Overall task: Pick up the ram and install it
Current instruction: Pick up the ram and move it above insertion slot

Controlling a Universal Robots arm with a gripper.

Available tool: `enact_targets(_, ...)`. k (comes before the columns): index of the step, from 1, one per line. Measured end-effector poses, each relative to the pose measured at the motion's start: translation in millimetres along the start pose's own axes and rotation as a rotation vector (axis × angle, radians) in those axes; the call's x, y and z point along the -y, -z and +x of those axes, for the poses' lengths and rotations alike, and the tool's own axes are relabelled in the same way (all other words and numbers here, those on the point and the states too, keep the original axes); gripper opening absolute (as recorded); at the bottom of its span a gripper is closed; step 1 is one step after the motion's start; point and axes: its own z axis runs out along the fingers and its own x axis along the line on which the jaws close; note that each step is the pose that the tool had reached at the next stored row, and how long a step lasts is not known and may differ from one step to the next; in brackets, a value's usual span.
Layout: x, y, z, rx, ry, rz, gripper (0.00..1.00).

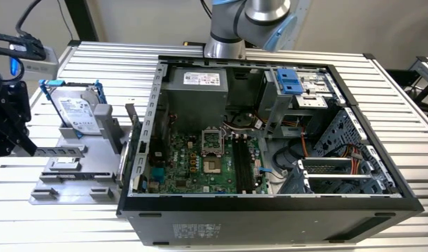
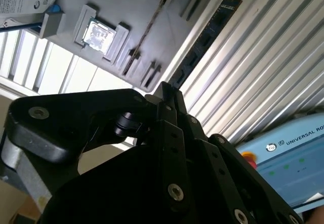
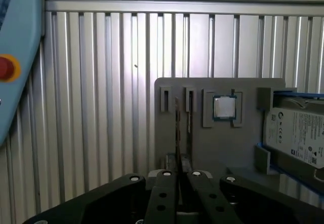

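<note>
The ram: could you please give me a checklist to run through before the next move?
1. Gripper shut on the ram: ok.
2. Ram clear of the gray fixture: ok.
3. Black memory slots in the case free: ok.
4. Case side open: ok.
5. Hard drive apart from the gripper: ok.

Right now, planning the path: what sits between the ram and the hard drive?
In the first wrist view, a square silver processor chip sits in a recess of the grey fixture plate, between the ram and the hard drive.
</note>
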Motion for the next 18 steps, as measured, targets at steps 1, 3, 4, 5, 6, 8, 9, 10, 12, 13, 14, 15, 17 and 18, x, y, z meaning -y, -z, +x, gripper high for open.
enact_targets(1,0.0,2.2,-0.2,0.0,0.0,0.0,0.0)
enact_targets(3,0.0,7.1,-0.5,0.0,0.0,0.0001,0.0)
enact_targets(4,0.0,10.0,-0.6,0.0,0.0,0.0,0.0)
enact_targets(5,-0.1,12.6,-0.8,0.0,0.0,0.0,0.0)
enact_targets(6,-0.1,15.1,-0.9,0.0,0.0,0.0001,0.0)
enact_targets(8,-0.1,21.4,-1.5,0.0,0.0,0.0001,0.0)
enact_targets(9,0.0,23.8,-1.7,0.0,0.0,0.0001,0.0)
enact_targets(10,-0.1,26.3,-1.9,-0.0001,0.0,0.0,0.0)
enact_targets(12,-0.1,31.6,-2.2,0.0001,0.0,0.0001,0.0)
enact_targets(13,-0.1,34.2,-2.4,0.0,0.0,0.0001,0.0)
enact_targets(14,-0.1,36.5,-2.5,0.0,0.0,0.0001,0.0)
enact_targets(15,-0.1,38.7,-2.6,0.0,0.0,0.0,0.0)
enact_targets(17,-0.1,42.7,-2.9,0.0,0.0,0.0001,0.0)
enact_targets(18,-0.1,45.0,-3.0,0.0001,0.0,0.0001,0.0)
